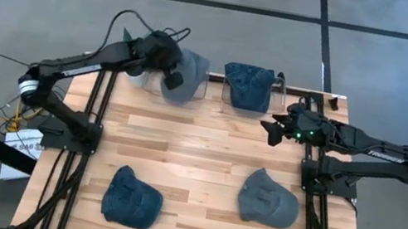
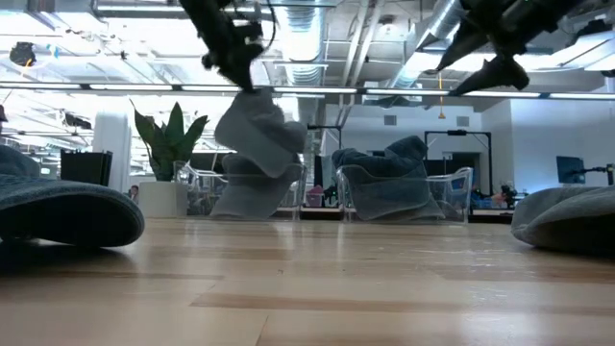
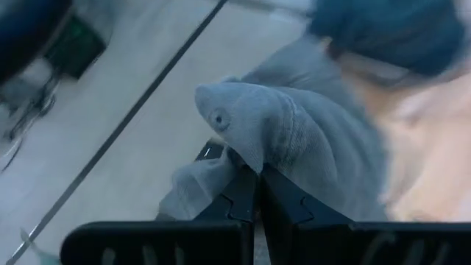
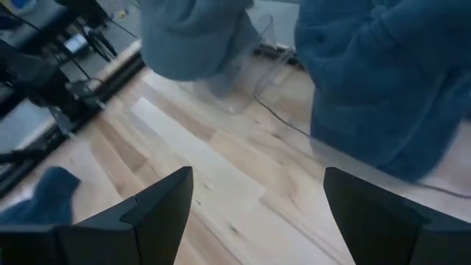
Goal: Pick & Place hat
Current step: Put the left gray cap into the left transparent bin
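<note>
Four hats: a grey hat [image 1: 183, 77] hangs crumpled at far left, a blue hat [image 1: 247, 85] far centre, a dark blue hat [image 1: 132, 197] near left, a grey cap [image 1: 267, 199] near right.

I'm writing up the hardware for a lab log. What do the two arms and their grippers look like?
Both arms are dark, slim and jointed. The left arm trails black cables and has a pale ring at its elbow. The right arm bears pale lettering, with small green lights near the right gripper. Its fingers are flat and black, like those of the left gripper.
</note>
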